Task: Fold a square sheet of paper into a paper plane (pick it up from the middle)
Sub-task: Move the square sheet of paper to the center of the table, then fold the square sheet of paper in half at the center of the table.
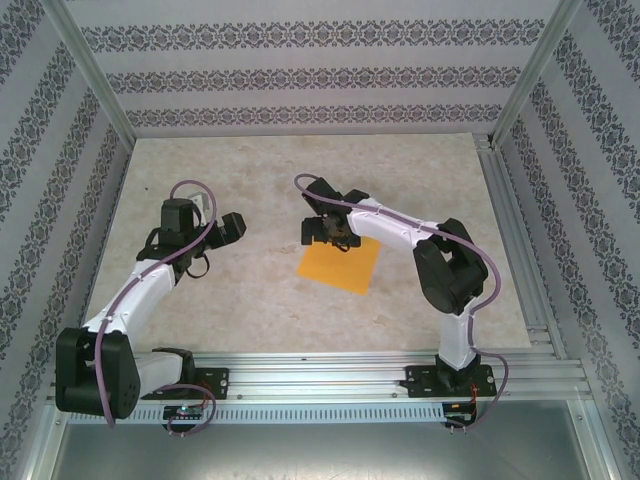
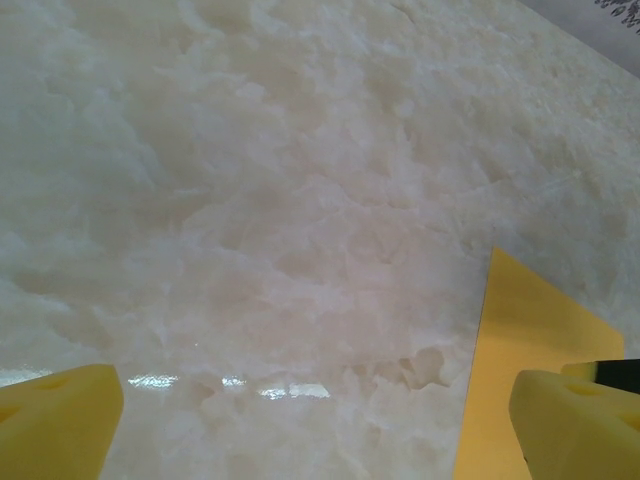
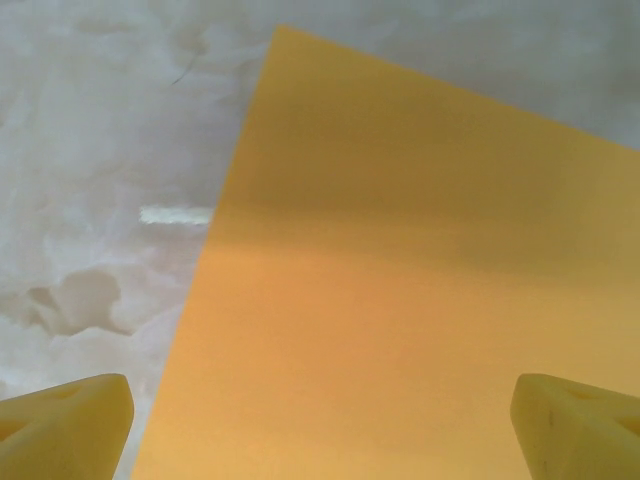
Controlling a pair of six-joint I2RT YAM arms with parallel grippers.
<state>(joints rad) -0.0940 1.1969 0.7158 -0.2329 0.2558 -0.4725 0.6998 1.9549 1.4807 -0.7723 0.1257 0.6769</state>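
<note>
Paper this thin will likely handle as light, limp and slick, prone to slide or buckle, so a pinch at its middle looks best. The square sheet of paper [image 1: 339, 264] lies flat on the surface [image 1: 250, 300], just right of centre in the top view, its upper edge beneath the right end effector [image 1: 323, 232], wide open and empty. The left end effector [image 1: 233, 227], likewise open and empty, hangs left of it.
</note>
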